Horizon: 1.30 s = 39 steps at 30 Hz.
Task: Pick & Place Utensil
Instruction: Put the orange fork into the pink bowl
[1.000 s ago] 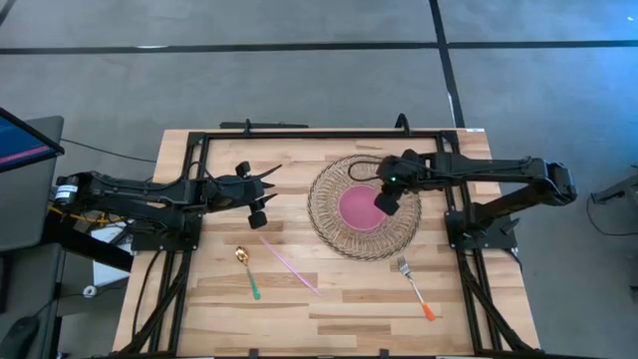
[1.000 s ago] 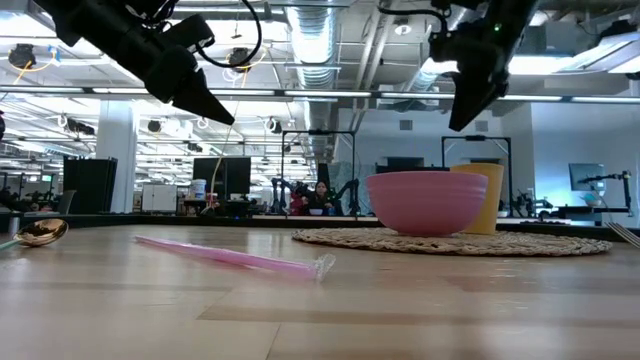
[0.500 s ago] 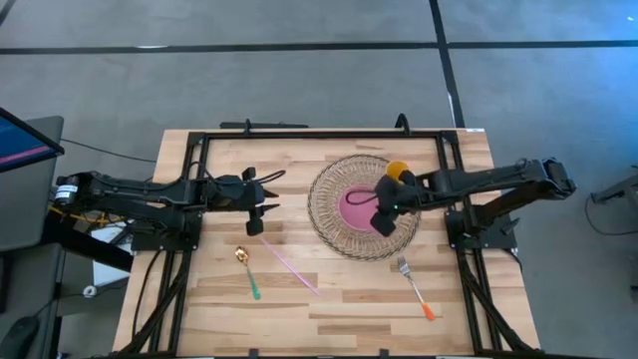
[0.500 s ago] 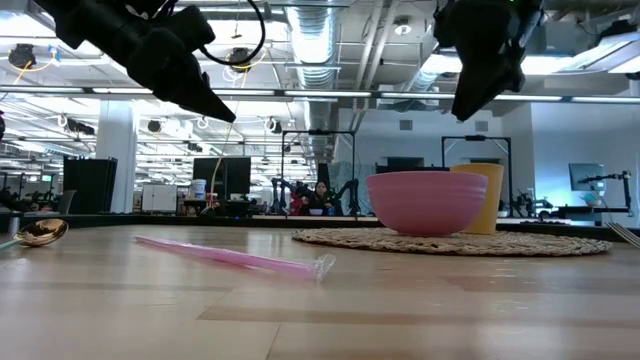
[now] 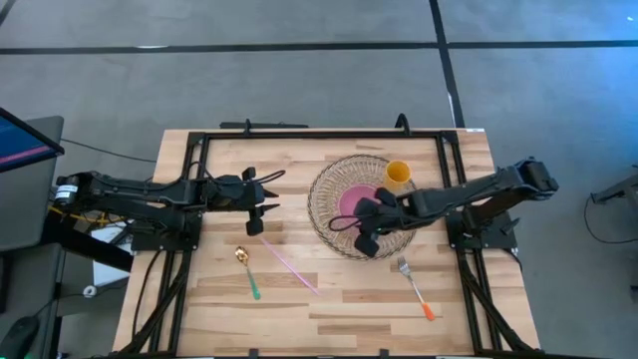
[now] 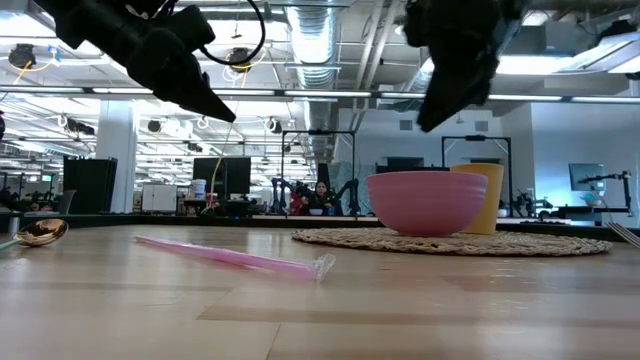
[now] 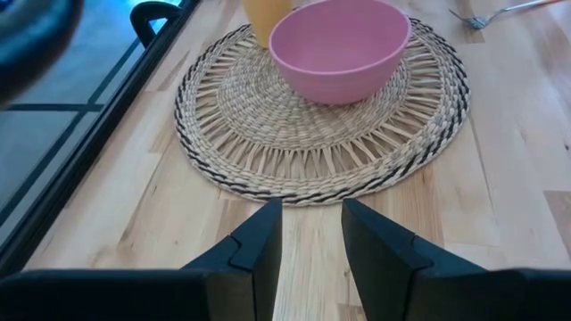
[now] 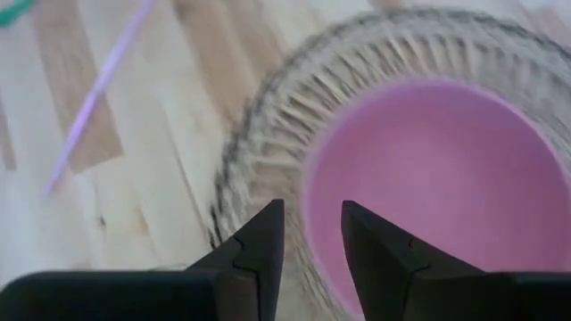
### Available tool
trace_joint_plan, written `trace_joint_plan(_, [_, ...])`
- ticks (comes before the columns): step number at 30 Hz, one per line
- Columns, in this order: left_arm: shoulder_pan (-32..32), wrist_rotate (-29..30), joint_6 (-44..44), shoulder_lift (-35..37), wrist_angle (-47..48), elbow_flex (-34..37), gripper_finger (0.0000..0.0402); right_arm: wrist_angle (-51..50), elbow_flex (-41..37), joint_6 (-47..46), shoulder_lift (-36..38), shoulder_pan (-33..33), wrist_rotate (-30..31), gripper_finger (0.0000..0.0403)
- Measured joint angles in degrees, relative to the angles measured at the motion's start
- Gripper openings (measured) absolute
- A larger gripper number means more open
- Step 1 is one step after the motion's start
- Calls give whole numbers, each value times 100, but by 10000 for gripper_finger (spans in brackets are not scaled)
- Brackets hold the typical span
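Right gripper point(image 5: 365, 227) hangs over the woven mat's point(image 5: 329, 224) front-left edge by the pink bowl point(image 5: 351, 199), fingers slightly apart, holding nothing. Left gripper point(image 5: 261, 205) waits mid-desk, fingers apart too. Fork point(image 5: 415, 287), spoon point(image 5: 246, 270), straw point(image 5: 289, 265) lie on desk point(image 5: 339, 309) at its front.

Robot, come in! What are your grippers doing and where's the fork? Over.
Right gripper open, empty, above the woven mat's front edge by the pink bowl. Left gripper open, waiting. Fork untouched on table. Nothing blocking it.
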<state>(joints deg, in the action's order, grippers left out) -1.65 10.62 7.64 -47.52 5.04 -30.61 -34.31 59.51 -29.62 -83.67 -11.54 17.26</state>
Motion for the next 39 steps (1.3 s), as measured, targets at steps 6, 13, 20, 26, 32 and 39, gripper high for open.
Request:
trace_joint_plan(6, [0, 1, 0, -1, 0, 0, 120, 718, 0, 636, -380, 127, -537, 108])
trace_joint_plan(13, [0, 1, 0, -1, 0, 0, 120, 619, 1, 536, -226, 202, -537, 108])
trace_joint_plan(20, [0, -1, 0, -1, 1, 0, 120, 122, 0, -241, 8, 40, -538, 108])
trace_joint_plan(26, [0, -1, 239, 0, -9, 0, 120, -820, 0, -1734, 6, -497, -543, 108])
trace_joint_plan(32, [0, 1, 738, -1, -42, 0, 120, -1650, -2, -3836, 6, -1395, -571, 108])
trace_joint_plan(39, [0, 1, 758, 1, -233, 0, 120, -1969, -7, -5857, 6, -2520, -1066, 107])
